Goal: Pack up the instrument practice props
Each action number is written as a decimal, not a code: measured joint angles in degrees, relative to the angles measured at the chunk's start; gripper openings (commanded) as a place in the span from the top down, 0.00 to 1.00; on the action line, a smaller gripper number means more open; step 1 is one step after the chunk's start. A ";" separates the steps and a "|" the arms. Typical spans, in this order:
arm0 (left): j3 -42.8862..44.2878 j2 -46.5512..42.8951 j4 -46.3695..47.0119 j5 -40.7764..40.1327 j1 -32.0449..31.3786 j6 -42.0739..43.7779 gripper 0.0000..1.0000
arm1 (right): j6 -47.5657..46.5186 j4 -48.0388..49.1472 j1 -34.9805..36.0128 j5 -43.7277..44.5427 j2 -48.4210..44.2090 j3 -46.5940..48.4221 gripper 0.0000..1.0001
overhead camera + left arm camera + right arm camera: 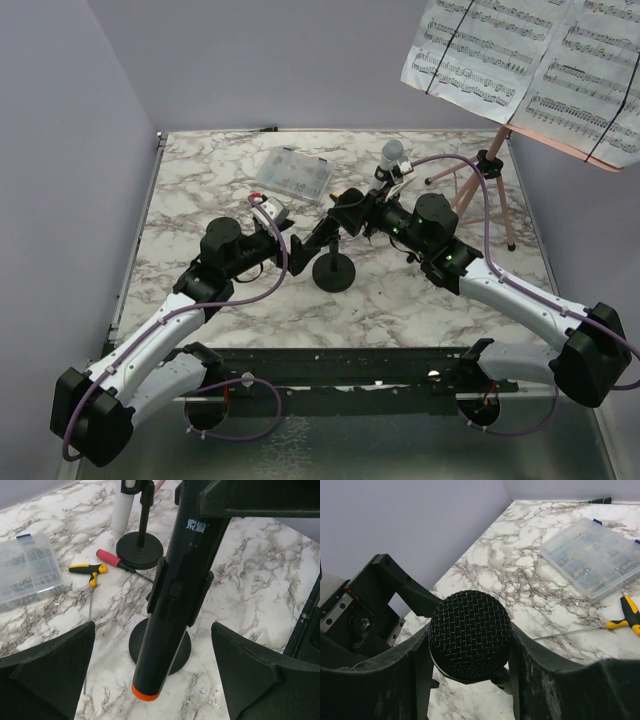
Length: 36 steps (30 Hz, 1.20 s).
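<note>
The black microphone (175,595) sits tilted in the clip of a black round-based holder (160,647) at the table's middle (335,272). My right gripper (470,680) is shut on its black mesh head (470,632). My left gripper (152,680) is open, its fingers wide on either side of the mic's orange-tipped lower end (146,692), not touching it. The grey-headed microphone (392,155) stands in the second holder (140,550) behind. The pink tripod (480,190) stands at the back right and carries the sheet-music pages (530,60).
A clear compartment box (293,175) lies at the back centre. A red screwdriver (112,558) and a yellow one (90,570) lie between the box and the holders. A green-handled screwdriver (595,501) lies by the far wall.
</note>
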 measured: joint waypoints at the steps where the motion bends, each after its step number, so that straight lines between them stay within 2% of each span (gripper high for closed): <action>1: 0.39 0.85 0.74 0.17 -0.28 0.72 0.01 | 0.13 0.35 0.00 -0.02 0.00 -0.17 0.97; 12: 5.60 10.64 4.72 1.44 -3.87 6.69 0.01 | 1.68 4.35 0.00 -1.03 0.00 -2.14 0.99; 29: 3.08 3.48 4.94 -3.87 -4.35 3.54 0.02 | 11.17 8.50 0.00 5.84 -1.79 -7.10 0.99; 36: 2.80 4.17 3.80 -3.91 -4.35 5.03 0.02 | 11.28 8.83 0.00 5.73 -1.77 -7.28 0.92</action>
